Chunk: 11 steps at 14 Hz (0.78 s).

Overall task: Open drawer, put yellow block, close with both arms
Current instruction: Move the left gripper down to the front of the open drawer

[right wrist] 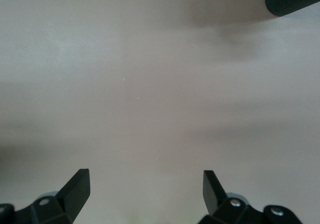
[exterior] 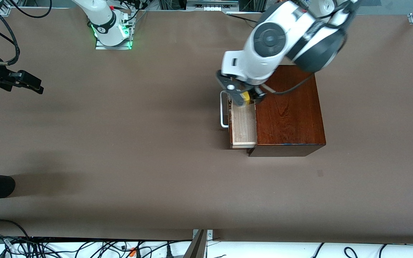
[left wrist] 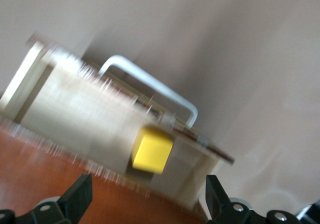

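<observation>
The drawer (exterior: 243, 126) sits pulled out of the wooden box (exterior: 288, 111). The yellow block (left wrist: 152, 149) is in the tray's end farthest from the front camera. The left gripper (left wrist: 147, 199) hangs right above it, fingers spread wide, gripping nothing. The right gripper (right wrist: 146, 189) waits over bare table (exterior: 138, 143) at the right arm's end, also wide open and empty.

Two white jointed arms with dark grey joint bands, black cables and black two-finger grippers; one base glows green.
</observation>
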Tool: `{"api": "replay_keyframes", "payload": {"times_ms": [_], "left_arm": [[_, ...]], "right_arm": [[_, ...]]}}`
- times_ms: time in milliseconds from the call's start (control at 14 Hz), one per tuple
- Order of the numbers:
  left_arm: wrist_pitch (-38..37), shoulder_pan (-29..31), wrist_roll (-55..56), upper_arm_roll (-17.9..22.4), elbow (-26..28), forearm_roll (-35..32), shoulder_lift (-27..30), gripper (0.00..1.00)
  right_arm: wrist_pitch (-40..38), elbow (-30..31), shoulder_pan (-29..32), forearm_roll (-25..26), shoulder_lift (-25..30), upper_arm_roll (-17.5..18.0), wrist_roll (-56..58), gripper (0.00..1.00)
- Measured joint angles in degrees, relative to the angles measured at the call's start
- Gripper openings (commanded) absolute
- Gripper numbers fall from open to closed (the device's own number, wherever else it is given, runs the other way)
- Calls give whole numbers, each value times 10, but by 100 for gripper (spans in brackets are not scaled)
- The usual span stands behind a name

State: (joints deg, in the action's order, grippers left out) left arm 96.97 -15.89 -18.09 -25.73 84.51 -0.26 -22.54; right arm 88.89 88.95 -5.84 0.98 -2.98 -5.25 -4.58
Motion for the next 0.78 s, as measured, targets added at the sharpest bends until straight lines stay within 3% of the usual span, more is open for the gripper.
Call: {"api": "replay_keyframes", "payload": {"times_ms": [142,427,783], "left_arm": [[56,-26,-81,0,0,-16,-35,100],[128,-69,-197,0,0,-82,-98,100],[167,-100,-223,0,23,-166,-130,100]], "right_arm": [[0,0,8,0,0,5,1,100],[0,0,62,0,0,61,3,100],[0,0,65,0,1,66,3,100]]}}
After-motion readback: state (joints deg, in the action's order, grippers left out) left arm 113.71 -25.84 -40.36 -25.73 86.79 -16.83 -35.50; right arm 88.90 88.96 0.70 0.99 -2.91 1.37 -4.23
